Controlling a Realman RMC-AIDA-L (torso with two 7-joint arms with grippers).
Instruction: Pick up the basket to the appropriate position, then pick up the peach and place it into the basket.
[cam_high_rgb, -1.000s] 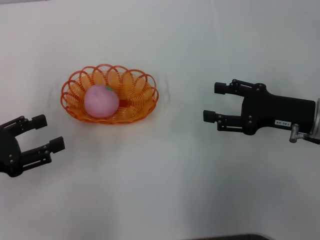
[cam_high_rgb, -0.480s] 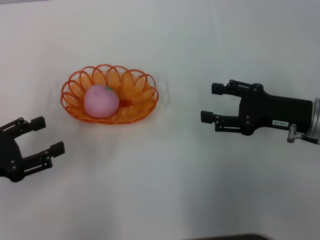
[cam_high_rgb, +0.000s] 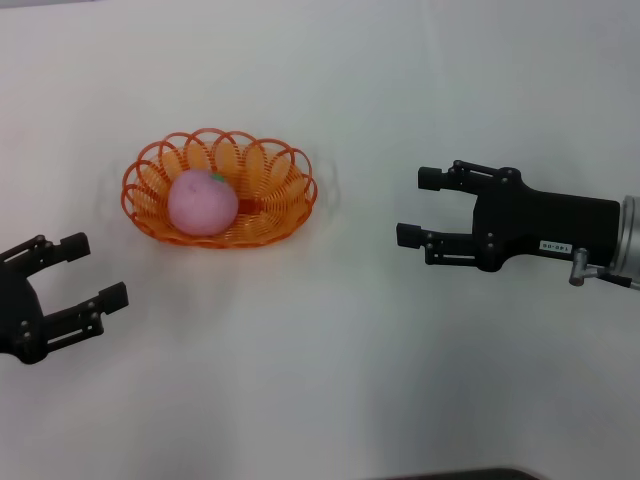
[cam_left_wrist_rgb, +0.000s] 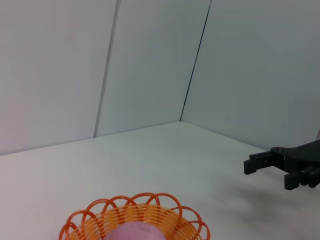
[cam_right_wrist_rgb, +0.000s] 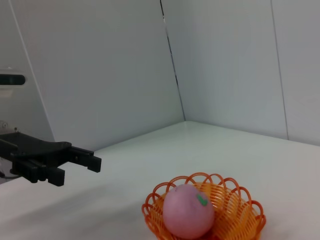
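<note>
Since a second ago your right gripper (cam_high_rgb: 413, 207) has slid a little closer to the basket (cam_high_rgb: 219, 188), while your left gripper (cam_high_rgb: 92, 270) has barely shifted and the basket and peach have stayed put. You have an oval orange basket of looped strands with a scalloped rim, sitting on the white table (cam_high_rgb: 330, 380). The peach (cam_high_rgb: 202, 202), round and pale pink with a small green mark on top, lies inside the basket, toward its left end. Your right gripper is well to the right of the basket, fingers spread apart, holding nothing and touching nothing. Your left gripper sits nearer you than the basket and to its left, also spread wide and empty.
</note>
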